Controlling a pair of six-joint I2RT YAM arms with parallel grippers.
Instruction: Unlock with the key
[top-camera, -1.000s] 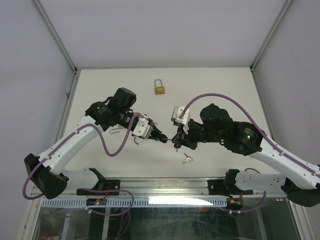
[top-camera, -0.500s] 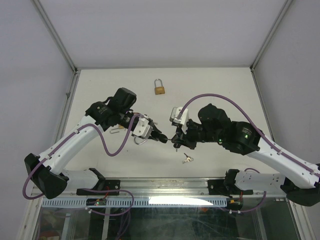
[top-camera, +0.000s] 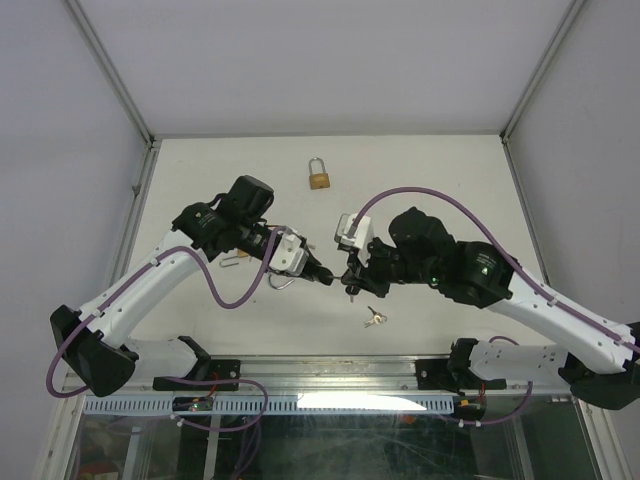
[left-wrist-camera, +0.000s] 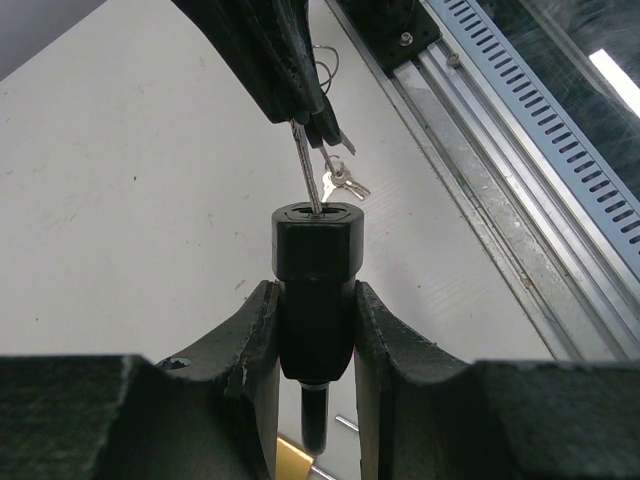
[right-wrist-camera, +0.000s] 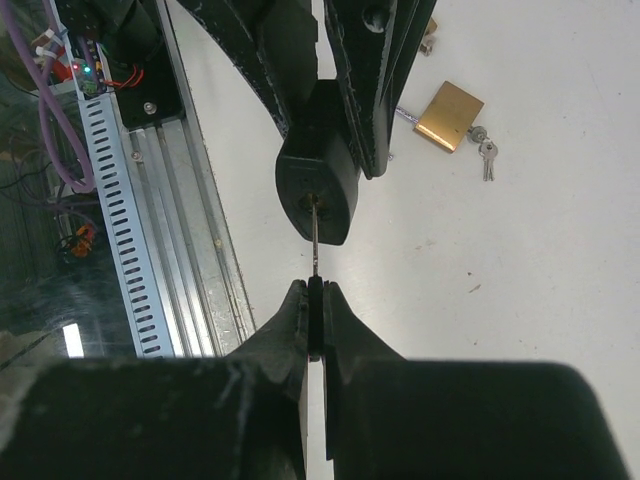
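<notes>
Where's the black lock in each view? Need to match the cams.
Top external: black lock at table centre, between the two arm tips.
Left wrist: centre of frame, keyway facing up-frame.
Right wrist: upper centre, with the key entering it from below.
Shared landmark: the slotted rail along the near table edge.

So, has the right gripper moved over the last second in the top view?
Yes, slightly. The right gripper and its wrist have drifted left, judged against the loose keys lying just below it in the view, which have not moved.
</notes>
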